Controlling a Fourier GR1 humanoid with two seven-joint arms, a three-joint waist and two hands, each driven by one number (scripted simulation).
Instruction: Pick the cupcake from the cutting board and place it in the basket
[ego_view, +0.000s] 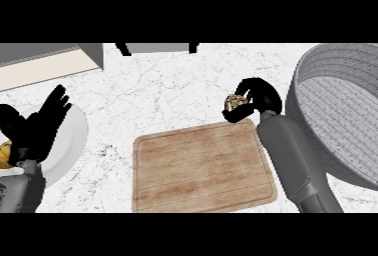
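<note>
In the right robot hand (263, 99), fingers curled round it, sits the cupcake (236, 101), off the cutting board (203, 167). The board lies just below-left of that hand, the grey basket (347, 125) just to its right. The left robot hand (40, 125) rests open, fingers up, over a white plate (72, 142) on the table (170, 85).

A white marbled surface (170, 90) carries a wooden cutting board (203, 167) near the middle, a grey basket (339, 115) at right, a white plate (70, 135) at left, and a grey box (44, 65) far left.
</note>
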